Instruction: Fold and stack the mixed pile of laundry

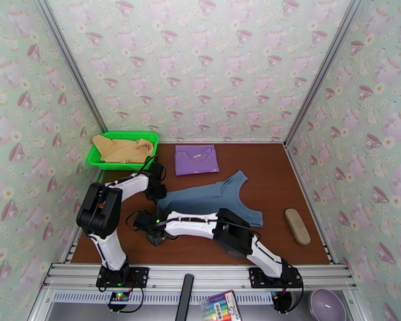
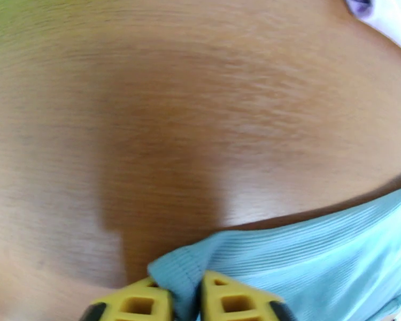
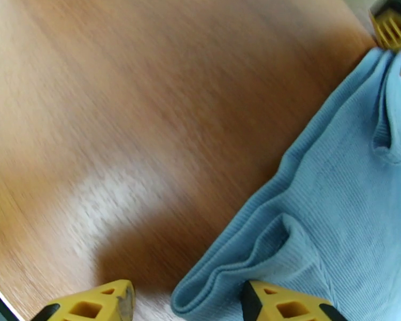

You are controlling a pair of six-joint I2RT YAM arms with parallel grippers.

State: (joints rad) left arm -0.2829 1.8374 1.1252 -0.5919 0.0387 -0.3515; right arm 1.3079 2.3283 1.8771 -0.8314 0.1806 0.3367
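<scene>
Bending low, left gripper (image 2: 185, 296) pinches the slate-blue shirt (image 2: 313, 252); right gripper (image 3: 185, 302) stands parted at its edge.

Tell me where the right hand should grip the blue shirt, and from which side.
Grip the blue shirt at its folded corner, coming down from the bare table side. That corner stands up in thick folds right between the fingers of the open right hand, and the left hand is pinching the neighbouring corner.
</scene>
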